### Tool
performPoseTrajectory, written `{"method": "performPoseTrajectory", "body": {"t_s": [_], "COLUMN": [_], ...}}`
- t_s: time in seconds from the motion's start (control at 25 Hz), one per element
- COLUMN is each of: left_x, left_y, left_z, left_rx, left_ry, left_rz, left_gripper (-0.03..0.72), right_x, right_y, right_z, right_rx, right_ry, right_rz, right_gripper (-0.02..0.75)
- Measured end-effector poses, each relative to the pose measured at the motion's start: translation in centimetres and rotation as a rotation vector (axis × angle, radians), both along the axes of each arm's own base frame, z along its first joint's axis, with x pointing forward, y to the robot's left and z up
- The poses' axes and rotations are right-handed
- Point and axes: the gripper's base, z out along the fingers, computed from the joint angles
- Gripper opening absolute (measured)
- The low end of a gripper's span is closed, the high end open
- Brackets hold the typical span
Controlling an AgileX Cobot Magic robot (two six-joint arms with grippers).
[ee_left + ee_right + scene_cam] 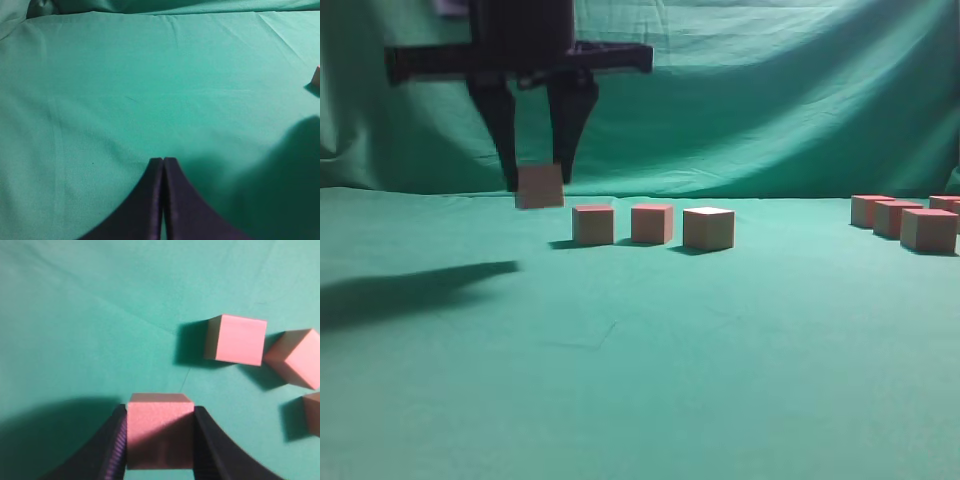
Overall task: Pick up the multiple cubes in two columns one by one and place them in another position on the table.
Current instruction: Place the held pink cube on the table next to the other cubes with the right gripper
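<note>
A cube [160,432] is clamped between the two black fingers of the right gripper [160,440], its pink face filling the lower middle of the right wrist view. In the exterior view the same gripper [535,180] is seen in the upper left of the frame, and the held cube [539,186] is carried clear above the green table [640,380], with a long shadow cast at the left edge. Just right of it and lower, a row of three cubes is found on the cloth near the frame's middle: the first [593,224], the second [652,223] and the third [708,228], set close together but apart. At the far right edge, a cluster of more cubes [910,220] is gathered, partly cut off by the frame. Behind everything, a draped green backdrop [770,90] is hung. In the left wrist view, the left gripper [163,162] is seen at the bottom centre with its fingers pressed together and nothing between them, above bare cloth.
</note>
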Motion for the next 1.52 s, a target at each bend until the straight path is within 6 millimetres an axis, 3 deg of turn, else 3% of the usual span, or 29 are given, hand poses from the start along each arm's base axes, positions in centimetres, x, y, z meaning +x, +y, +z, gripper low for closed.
{"method": "performPoseTrajectory", "body": {"t_s": [0.56, 1.04, 1.52], "left_x": [0.0, 0.0, 0.0], "left_y": [0.0, 0.0, 0.0], "left_z": [0.0, 0.0, 0.0], "left_rx": [0.000, 0.000, 0.000], "left_ry": [0.000, 0.000, 0.000], "left_rz": [0.000, 0.000, 0.000], "left_gripper": [0.000, 0.000, 0.000], "right_x": [0.8, 1.1, 1.3], "right_y": [0.4, 0.5, 0.4], "right_z": [-2.2, -3.8, -3.7], "right_rx": [0.075, 0.057, 0.052], "right_ry": [-0.022, -0.018, -0.044], "right_rz": [-0.293, -0.317, -0.307], "right_gripper": [0.272, 0.272, 0.272]}}
